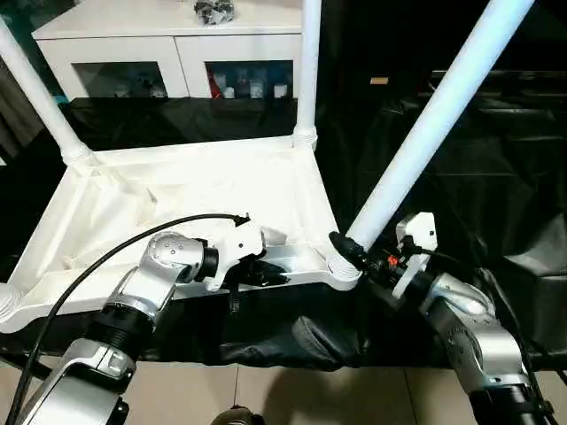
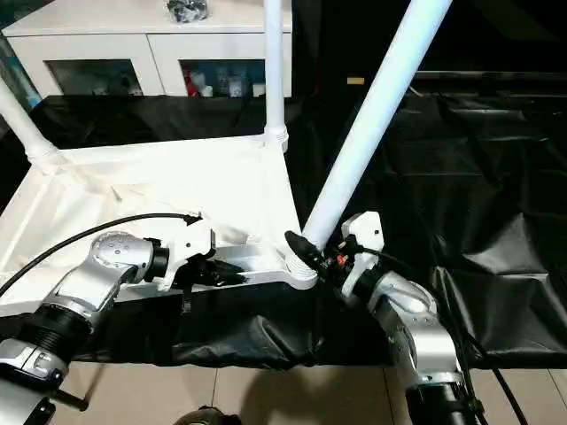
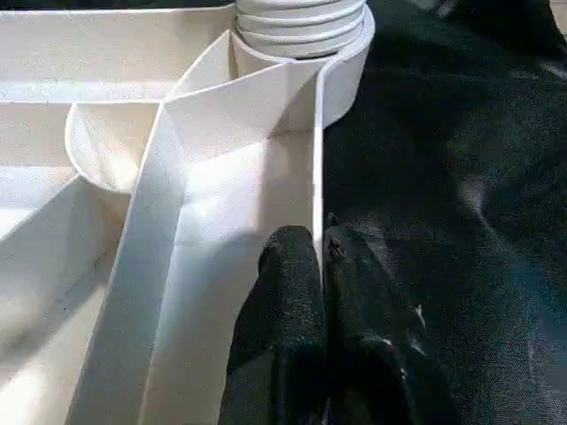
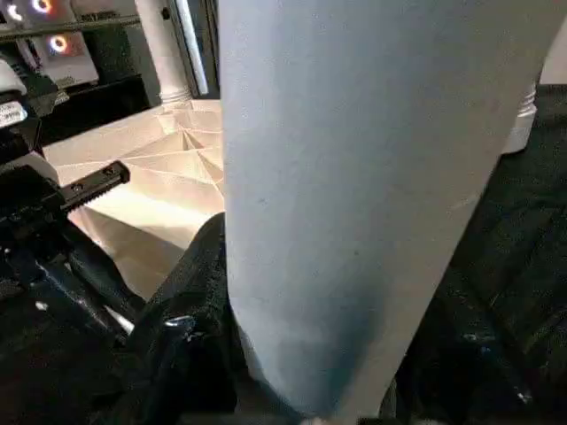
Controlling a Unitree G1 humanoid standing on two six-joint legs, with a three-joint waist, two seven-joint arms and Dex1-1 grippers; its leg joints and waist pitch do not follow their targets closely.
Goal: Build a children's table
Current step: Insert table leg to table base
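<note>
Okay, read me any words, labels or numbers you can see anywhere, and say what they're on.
None can be read.
Items behind the white cabinet's glass doors: any labels too small to read.
Small white tag on the dark equipment in the right wrist view: print too blurred.

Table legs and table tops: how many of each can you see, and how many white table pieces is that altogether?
Legs: 3, the far left leg, the far middle leg and the tilted near leg in the right tool.
Table tops: 1, the white top.
Total: 4.
</note>
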